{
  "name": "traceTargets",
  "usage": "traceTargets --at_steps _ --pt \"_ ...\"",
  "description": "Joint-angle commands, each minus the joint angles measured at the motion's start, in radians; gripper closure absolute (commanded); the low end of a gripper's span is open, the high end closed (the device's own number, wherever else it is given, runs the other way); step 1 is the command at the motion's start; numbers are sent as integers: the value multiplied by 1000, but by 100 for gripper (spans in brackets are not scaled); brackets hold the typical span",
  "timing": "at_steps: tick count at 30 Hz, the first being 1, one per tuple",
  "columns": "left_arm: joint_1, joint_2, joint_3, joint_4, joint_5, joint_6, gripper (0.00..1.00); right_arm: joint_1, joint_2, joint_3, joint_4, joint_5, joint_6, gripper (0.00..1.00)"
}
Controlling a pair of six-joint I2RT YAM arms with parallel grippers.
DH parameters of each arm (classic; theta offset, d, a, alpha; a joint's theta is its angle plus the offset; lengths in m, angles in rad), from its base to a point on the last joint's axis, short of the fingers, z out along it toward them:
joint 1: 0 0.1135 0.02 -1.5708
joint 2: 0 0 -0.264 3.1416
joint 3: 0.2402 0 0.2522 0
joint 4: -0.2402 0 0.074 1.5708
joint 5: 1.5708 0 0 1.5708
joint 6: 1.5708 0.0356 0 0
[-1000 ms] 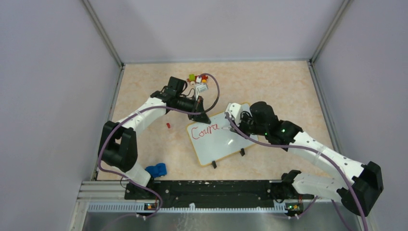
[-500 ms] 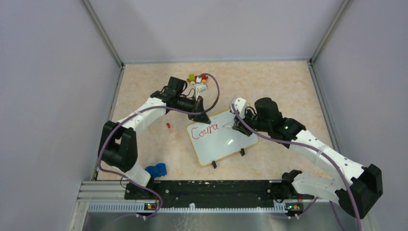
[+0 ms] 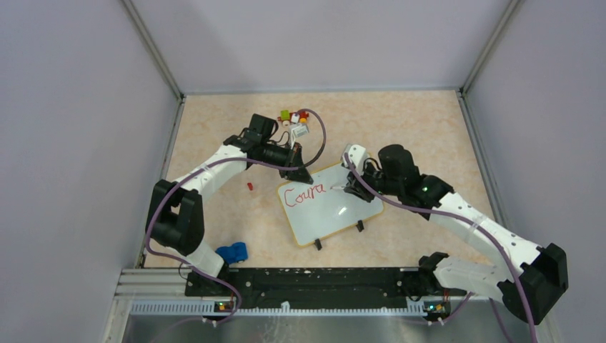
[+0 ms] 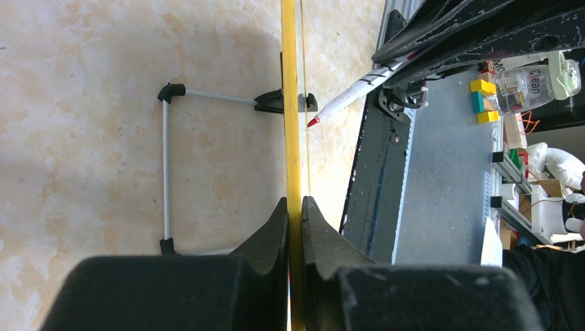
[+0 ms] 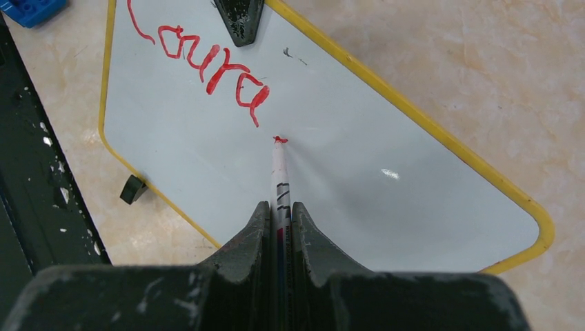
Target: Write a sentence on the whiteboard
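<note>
The whiteboard sits on the counter between the arms, with red letters "Coura" on it. The left tool pinches its rim. The right tool pinches a red marker, tip beside the last letter.

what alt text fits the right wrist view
The right tool grips a red marker, its tip at the whiteboard just past the red letters "Coura". The left tool pinches the board's top edge.

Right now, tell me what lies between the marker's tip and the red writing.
Nothing but bare whiteboard, as the right wrist view shows; the marker tip sits just past the red writing.
</note>
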Motion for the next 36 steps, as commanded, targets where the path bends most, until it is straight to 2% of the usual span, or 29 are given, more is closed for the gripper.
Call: traceTargets --at_steps 1,15,36 --pt "-12 15 -38 -6 -23 46 100 -10 7 34 42 -1 4 100" --pt "-13 15 -38 -8 -18 50 100 -10 27 99 33 -46 9 100" --pt "-13 10 -39 -9 -18 51 100 -10 77 108 74 27 18 100"
